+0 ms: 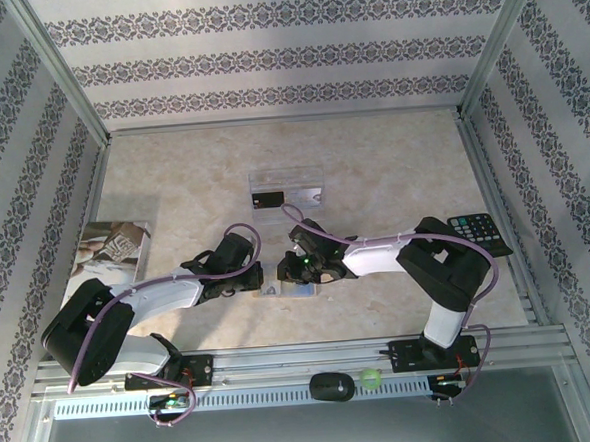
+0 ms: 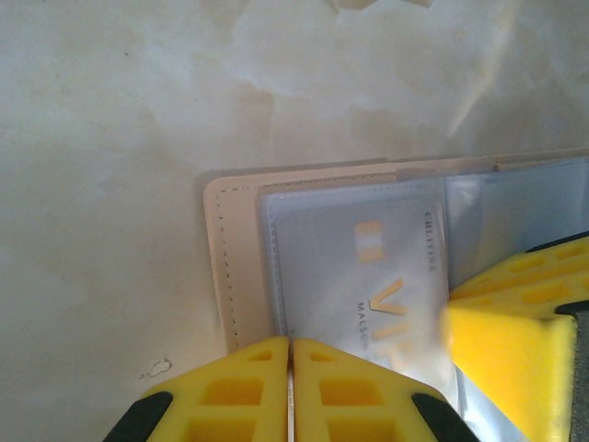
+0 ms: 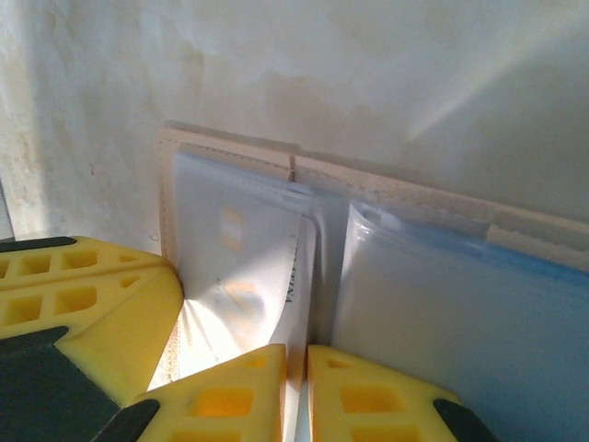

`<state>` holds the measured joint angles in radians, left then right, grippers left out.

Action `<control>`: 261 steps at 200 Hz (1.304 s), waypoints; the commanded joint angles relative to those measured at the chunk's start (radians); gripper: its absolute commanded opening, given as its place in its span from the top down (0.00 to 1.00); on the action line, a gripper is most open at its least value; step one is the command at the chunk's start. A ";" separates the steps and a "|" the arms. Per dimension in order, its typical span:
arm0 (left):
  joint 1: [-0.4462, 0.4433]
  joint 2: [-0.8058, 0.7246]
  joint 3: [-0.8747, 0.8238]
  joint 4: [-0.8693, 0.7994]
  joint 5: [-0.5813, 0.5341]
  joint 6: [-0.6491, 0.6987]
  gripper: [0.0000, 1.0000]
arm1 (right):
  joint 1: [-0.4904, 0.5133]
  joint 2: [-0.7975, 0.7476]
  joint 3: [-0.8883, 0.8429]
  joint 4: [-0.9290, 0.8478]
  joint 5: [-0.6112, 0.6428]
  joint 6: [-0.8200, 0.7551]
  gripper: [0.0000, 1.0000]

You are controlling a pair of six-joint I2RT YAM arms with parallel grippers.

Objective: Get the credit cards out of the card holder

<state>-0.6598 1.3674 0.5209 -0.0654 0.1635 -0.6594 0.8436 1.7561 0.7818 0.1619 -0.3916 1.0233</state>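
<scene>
The card holder lies open on the table between my two grippers, tan rim outside and clear blue-grey sleeves inside. A pale credit card with gold lettering sits in the left sleeve. Its right edge pokes out of the sleeve. My right gripper is partly open at that edge. My left gripper is shut, its tips resting on the holder's left side where rim meets sleeve. A black credit card lies in the clear tray behind.
A printed booklet lies at the left and a black keypad device at the right edge. A black mouse and a green ball sit on the front rail. Patterned walls close in three sides.
</scene>
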 commanded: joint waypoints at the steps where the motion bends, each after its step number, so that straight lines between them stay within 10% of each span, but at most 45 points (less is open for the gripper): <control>1: -0.011 0.057 -0.038 -0.067 0.025 -0.010 0.91 | 0.001 0.028 -0.024 0.126 -0.036 0.028 0.85; 175: -0.011 0.072 -0.042 -0.043 0.044 -0.020 0.91 | 0.000 0.004 -0.107 0.385 -0.081 0.070 0.85; 261: -0.011 0.040 -0.049 -0.068 0.020 -0.018 0.90 | -0.011 -0.079 -0.161 0.260 0.030 0.064 1.00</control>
<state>-0.6590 1.3727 0.5201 -0.0582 0.1532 -0.6666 0.8272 1.7271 0.6380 0.4381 -0.4149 1.0950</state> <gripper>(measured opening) 0.096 0.050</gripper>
